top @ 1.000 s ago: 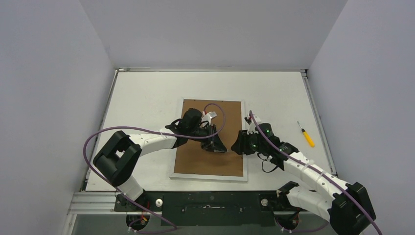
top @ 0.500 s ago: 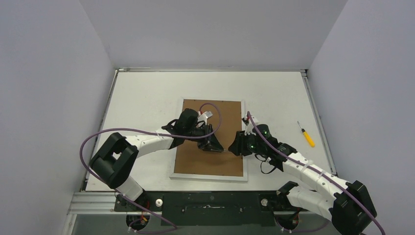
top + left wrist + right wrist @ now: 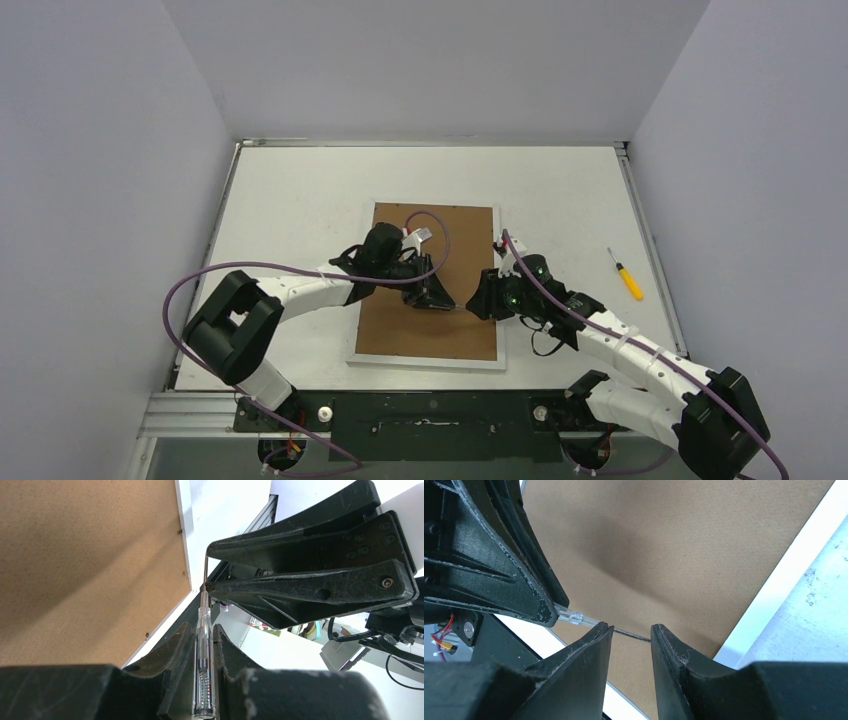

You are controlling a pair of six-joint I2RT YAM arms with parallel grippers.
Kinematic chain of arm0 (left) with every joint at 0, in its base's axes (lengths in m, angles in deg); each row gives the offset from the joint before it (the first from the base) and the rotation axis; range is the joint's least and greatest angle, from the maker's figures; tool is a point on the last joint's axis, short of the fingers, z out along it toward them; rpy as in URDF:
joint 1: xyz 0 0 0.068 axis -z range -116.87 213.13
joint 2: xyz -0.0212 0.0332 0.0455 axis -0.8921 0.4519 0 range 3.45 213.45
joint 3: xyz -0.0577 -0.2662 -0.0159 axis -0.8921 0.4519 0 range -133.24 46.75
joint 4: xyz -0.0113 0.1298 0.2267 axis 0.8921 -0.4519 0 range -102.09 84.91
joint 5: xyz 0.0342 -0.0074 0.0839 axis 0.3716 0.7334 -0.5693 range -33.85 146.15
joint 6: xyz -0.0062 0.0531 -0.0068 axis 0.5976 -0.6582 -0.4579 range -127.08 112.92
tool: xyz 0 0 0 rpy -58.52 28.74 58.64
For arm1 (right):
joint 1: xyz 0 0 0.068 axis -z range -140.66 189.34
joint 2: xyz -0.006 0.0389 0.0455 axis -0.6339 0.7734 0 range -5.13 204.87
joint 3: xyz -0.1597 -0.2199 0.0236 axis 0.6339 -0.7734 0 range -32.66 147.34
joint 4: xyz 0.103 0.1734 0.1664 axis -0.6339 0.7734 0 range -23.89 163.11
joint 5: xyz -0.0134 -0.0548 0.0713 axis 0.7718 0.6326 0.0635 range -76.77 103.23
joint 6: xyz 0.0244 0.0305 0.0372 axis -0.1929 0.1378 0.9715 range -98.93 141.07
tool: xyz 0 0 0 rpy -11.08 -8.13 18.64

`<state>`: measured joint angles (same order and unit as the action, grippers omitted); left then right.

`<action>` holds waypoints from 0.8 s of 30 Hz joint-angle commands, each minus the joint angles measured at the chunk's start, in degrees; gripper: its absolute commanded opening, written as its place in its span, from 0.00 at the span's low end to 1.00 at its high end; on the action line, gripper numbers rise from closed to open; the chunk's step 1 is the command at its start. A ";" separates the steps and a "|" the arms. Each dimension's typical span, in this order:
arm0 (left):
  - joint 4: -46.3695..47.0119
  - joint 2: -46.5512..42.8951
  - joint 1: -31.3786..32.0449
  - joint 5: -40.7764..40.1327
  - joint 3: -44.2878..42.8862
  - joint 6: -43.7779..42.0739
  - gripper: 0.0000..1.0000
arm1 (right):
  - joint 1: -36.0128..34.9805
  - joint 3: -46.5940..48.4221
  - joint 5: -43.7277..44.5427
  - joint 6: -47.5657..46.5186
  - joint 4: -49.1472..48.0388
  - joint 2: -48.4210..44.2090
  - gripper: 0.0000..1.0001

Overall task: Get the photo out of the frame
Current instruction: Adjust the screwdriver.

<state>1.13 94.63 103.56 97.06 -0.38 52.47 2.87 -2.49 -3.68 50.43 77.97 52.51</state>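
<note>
Centre of the tabletop [image 3: 300,200]: the frame [image 3: 428,362] is lying face down, its brown fibreboard back [image 3: 440,230] facing up inside a narrow white border. The photo is not showing in any view. It is judged to be sitting under that back, inside the frame, so the extraction is not yet done.

Over the lower right part of the back, both arms are meeting tip to tip. The left hand [image 3: 440,300] is clenching a slim clear-handled screwdriver [image 3: 204,670]. A coil spring is showing inside the transparent barrel, and the thin metal shaft [image 3: 629,634] is pointing toward the right hand [image 3: 478,303]. The right hand is standing released, fingers [image 3: 584,670] apart, the shaft crossing the gap between them and nothing clamped there.

Step in hand, as a judgement: a tool exchange between the hands, ahead of working the back loose. The next move is calling for the right fingers closing squarely on the shaft or barrel before the left lets go. The shaft is thin and smooth, and is likely to slip or twist in a poor pinch.

Materials: the back is looking matte, fibrous, flat and rigid; the border is smooth and white. Small dark fixings [image 3: 180,531] are dotting the back's edge. The fingers are black, rough-edged and wedge-shaped. Far right of the overhead picture, a yellow-handled screwdriver [image 3: 627,274] is lying loose on the tabletop, well apart from the frame.
</note>
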 commanded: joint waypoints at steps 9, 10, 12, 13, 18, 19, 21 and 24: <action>6.97 -1.01 -1.05 -1.66 -0.41 0.66 0.14 | -1.20 2.22 -2.52 -0.09 2.20 0.29 0.36; 6.98 -0.87 -1.09 -1.63 -0.39 0.59 0.11 | -1.23 2.31 -1.99 -0.16 2.39 0.08 0.35; 6.57 -0.62 -1.01 -1.68 -0.41 0.44 0.00 | -1.22 2.81 -0.28 -0.17 2.99 -0.74 0.40; 6.13 -0.38 -0.97 -1.63 -0.37 0.27 0.00 | -1.17 3.20 0.63 -0.41 3.46 -1.32 0.45; 5.47 1.12 0.17 -1.75 -0.15 0.41 0.00 | -0.69 4.75 6.90 -1.44 5.79 -3.58 0.58; 5.47 1.58 0.57 -1.99 -0.22 0.54 0.00 | -0.44 4.63 8.90 -0.72 5.95 -4.07 0.60; 5.43 2.39 1.46 -2.56 -0.57 0.81 0.00 | 0.41 4.09 12.55 0.78 5.94 -5.12 0.61; 4.47 3.59 2.53 -3.54 -1.25 0.83 0.00 | 3.12 2.65 14.12 2.70 4.80 -5.91 0.57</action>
<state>4.10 96.84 104.63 94.98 0.04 52.93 3.11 -0.26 4.06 50.63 83.87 48.41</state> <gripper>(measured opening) 0.153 0.595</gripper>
